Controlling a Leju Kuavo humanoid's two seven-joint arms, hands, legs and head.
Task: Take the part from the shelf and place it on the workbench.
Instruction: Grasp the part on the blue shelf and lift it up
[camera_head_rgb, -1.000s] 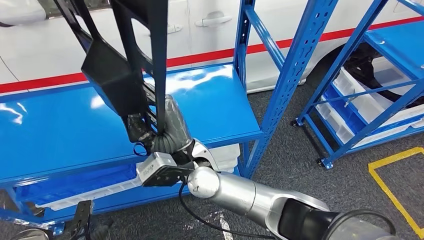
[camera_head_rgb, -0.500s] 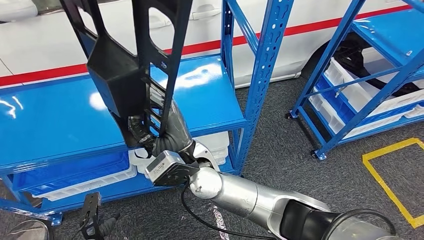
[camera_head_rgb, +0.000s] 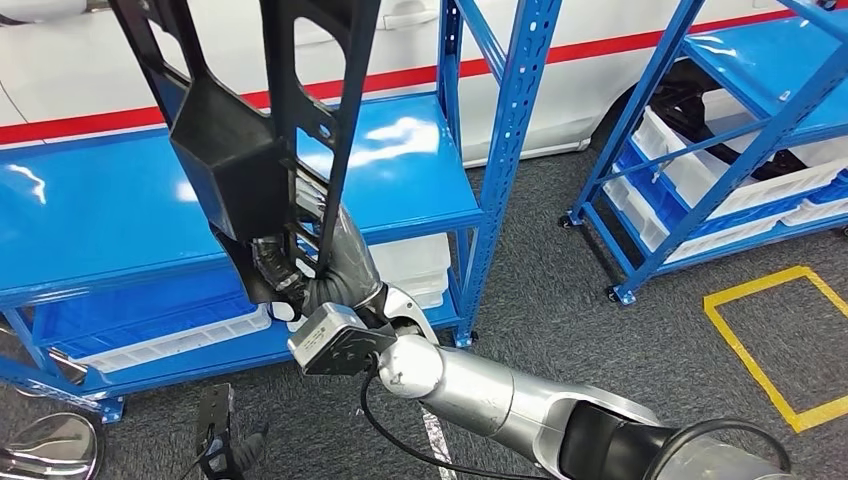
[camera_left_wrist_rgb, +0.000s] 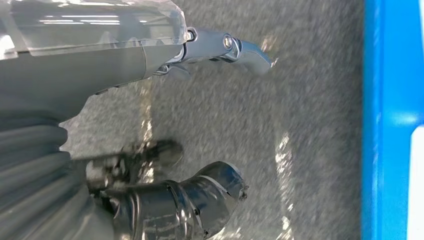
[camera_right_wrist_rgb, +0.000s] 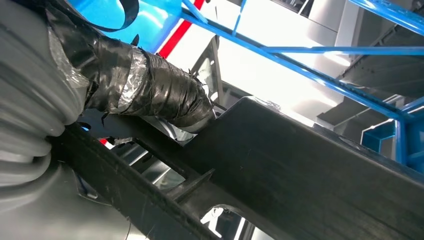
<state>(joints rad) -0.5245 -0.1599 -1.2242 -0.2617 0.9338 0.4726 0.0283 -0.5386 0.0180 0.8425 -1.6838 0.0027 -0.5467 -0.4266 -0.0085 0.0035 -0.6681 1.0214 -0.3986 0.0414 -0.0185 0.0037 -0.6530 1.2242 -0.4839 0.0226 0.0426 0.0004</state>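
The part (camera_head_rgb: 235, 170) is a large black plastic frame with open slots. It stands nearly upright and reaches past the top of the head view. My right hand (camera_head_rgb: 322, 268) grips its lower end in front of the blue shelf (camera_head_rgb: 90, 220), clear of the shelf surface. In the right wrist view my taped thumb (camera_right_wrist_rgb: 155, 87) presses against the part's (camera_right_wrist_rgb: 310, 170) ribbed edge. My left hand (camera_left_wrist_rgb: 165, 125) hangs over the grey carpet with its fingers apart and nothing in it.
White bins (camera_head_rgb: 420, 265) sit on the shelf's lower level. A blue upright post (camera_head_rgb: 505, 150) stands just right of the part. A second blue rack (camera_head_rgb: 700, 170) with white bins is further right. Yellow floor tape (camera_head_rgb: 760, 350) marks a square. A white car (camera_head_rgb: 590, 85) stands behind.
The whole picture has slid left, so the camera has turned right. The part stays in my right hand, now a little further over the shelf's front edge.
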